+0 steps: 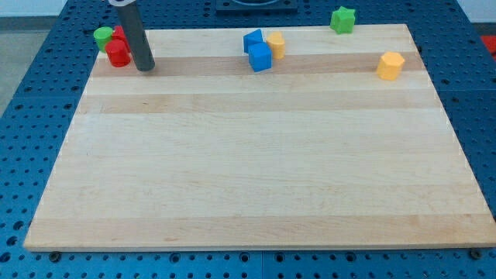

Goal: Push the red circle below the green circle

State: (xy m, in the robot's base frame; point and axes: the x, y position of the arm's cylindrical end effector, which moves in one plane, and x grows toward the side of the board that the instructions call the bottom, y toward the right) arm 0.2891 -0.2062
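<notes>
The red circle [118, 53] sits at the board's top left corner, just below and right of the green circle [102, 36], touching it. Another red block [121, 34] stands right behind the red circle, partly hidden by my rod; its shape cannot be made out. My rod comes down from the view's top. My tip [145, 67] rests on the board just right of the red circle, close to it or touching it.
Two blue blocks [258, 56] and a yellow block [277, 44] cluster at the top middle. A green star [342, 19] sits on the board's top edge at the right. A yellow hexagon block [390, 66] lies at the upper right. The wooden board [256, 170] lies on a blue perforated table.
</notes>
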